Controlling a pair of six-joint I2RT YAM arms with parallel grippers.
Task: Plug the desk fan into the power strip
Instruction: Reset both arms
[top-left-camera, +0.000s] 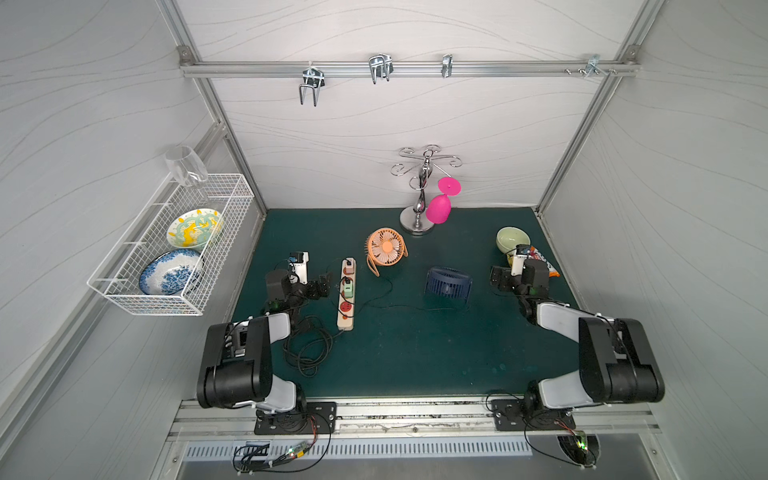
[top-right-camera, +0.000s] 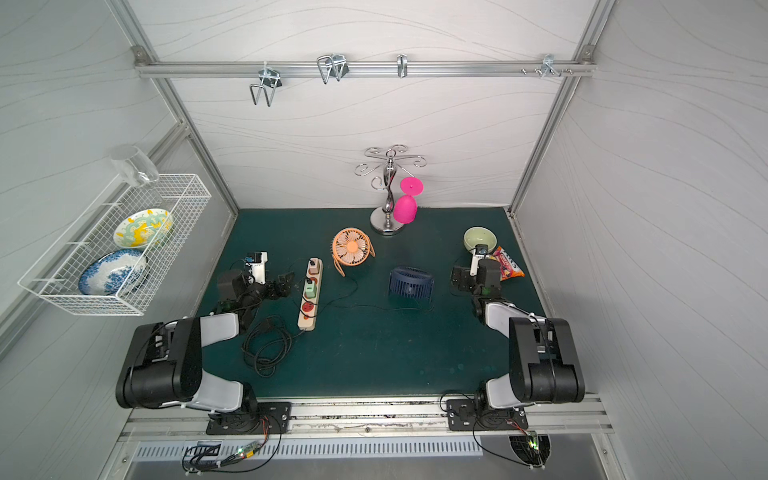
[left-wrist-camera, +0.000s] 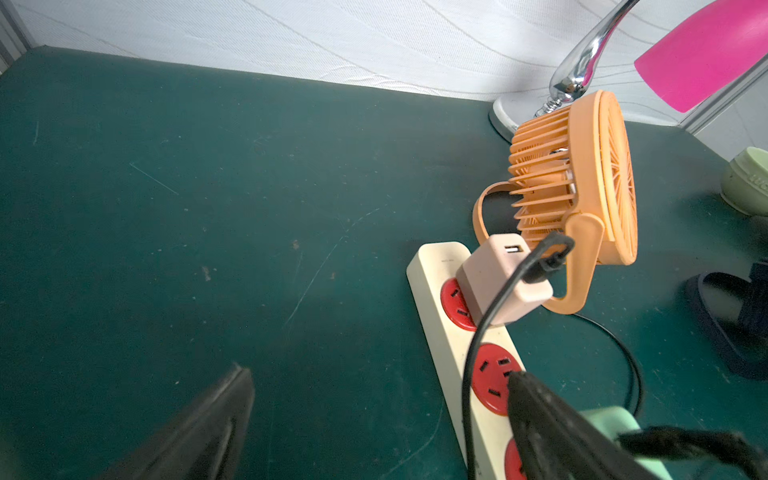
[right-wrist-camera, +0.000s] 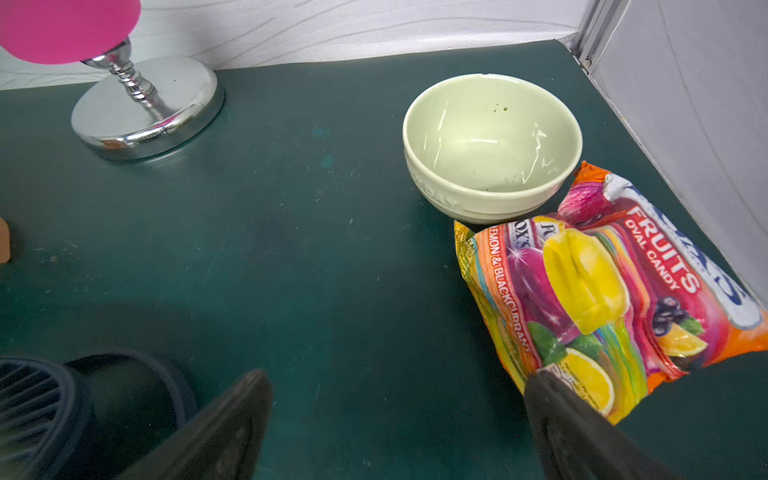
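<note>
2 plates are sitting in a wire basket on the left wall. Next, the left gripper is hovering just left of the power strip, jaws spread wide and holding nothing. The strip is lying lengthwise on the green mat, left of centre, its black cord coiling beside its near end. 1 pink adapter and 1 green adapter are sitting in its sockets, a black cable running into the pink one. An orange fan is standing just beyond the strip's far end, a navy fan farther right. The right gripper is hanging open and empty between the navy fan and a candy bag, near a green bowl.
</note>
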